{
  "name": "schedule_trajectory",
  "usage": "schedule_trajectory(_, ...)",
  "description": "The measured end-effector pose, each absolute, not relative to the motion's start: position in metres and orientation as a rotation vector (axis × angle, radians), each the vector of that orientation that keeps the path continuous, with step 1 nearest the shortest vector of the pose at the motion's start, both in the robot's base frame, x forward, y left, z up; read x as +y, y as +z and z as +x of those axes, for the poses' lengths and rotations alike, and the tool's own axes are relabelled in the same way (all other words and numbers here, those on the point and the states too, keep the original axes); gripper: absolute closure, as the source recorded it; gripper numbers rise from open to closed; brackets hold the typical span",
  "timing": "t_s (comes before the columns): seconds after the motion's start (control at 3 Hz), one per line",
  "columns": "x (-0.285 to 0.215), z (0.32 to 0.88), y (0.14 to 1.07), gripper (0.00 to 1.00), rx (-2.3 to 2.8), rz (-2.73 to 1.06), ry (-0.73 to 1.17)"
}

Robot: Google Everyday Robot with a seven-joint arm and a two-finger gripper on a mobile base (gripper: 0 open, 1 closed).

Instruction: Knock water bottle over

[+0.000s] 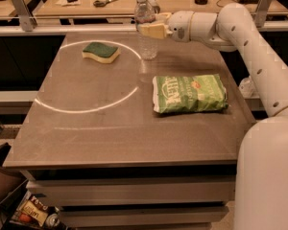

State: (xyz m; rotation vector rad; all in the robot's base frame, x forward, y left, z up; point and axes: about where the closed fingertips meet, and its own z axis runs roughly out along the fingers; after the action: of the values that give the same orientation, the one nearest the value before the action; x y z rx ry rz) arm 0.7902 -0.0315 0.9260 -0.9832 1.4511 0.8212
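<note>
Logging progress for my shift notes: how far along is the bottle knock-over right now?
The approach looks done: the gripper is at the upper half of the water bottle. In hand, apparently, is the grip on it. The tipping itself is left: the bottle stands upright near the far edge of the table, not lying on its side.

Table [86,133] bears sponge [101,51], chip bag [189,94] and upright water bottle [147,47], the hand [151,30] at it.

Claw [149,30] at upright water bottle [147,48], far edge of table [110,128].
</note>
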Motion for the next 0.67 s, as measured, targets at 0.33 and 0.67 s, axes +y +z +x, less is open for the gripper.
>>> schedule_trajectory(0.33, -0.0388, 0.7893, 0.9328, 1.00, 1.539, -1.016, 0.761)
schedule_trajectory(0.67, -0.0482, 0.7900, 0.9319, 1.00, 1.643, -1.049, 0.677)
